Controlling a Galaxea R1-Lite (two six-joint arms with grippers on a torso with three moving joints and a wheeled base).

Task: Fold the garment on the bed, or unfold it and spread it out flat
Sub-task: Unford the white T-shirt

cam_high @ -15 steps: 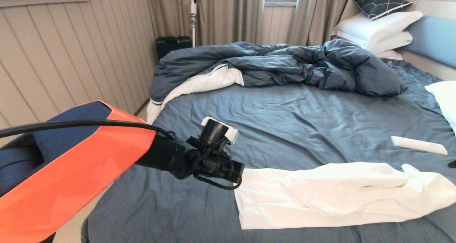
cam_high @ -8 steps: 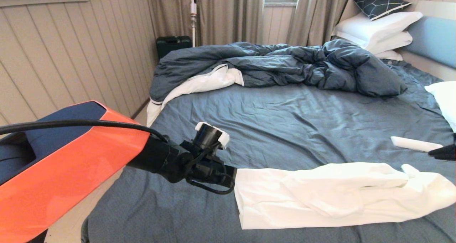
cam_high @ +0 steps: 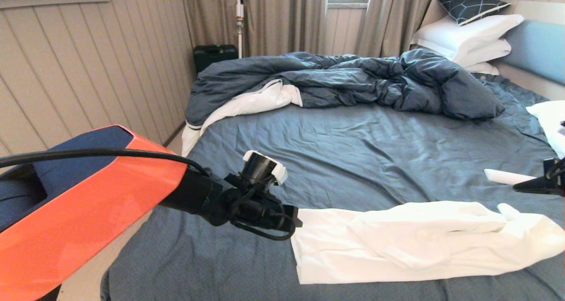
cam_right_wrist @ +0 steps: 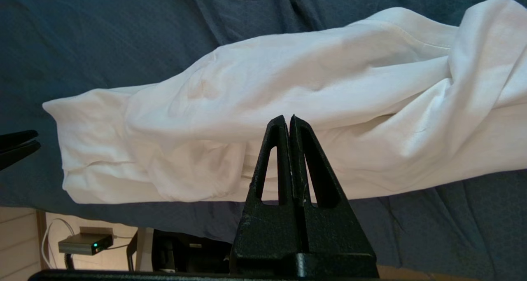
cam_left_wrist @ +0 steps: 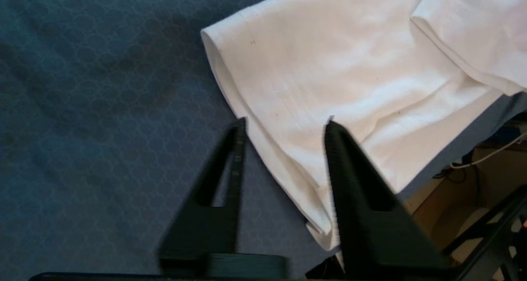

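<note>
no brand, label or writing can be read anywhere in these views.

the garment [cam_high: 419, 239] is a plain white shirt of thin, soft cloth, gathered into a long creased band across the lower right of the head view, along the near edge of the bed [cam_high: 353, 151]. its left end is a squared, folded hem with a fine stitched seam; its right end bunches into soft twisted folds. the sheet beneath is matte slate-blue with a faint repeating woven pattern.

the left gripper [cam_left_wrist: 284, 124], black with tapered triangular fingers, sits at the lower centre of the head view on a glossy orange and navy arm. its jaws are parted and straddle the hem edge of the garment, one finger over the sheet and the other over the white cloth; nothing is pinched between them.

the right gripper [cam_right_wrist: 288, 120] enters at the right edge of the head view, its two hollow wedge-shaped fingers pressed together with no cloth between them, above the garment.

a puffy dark blue duvet [cam_high: 344, 80] with white lining lies rumpled in the upper centre. smooth white pillows [cam_high: 468, 34] stack at upper right under a dark cushion [cam_high: 470, 1] with a pale geometric line pattern. a slim white bar-shaped object [cam_high: 507, 176] lies on the sheet at the right.
</note>
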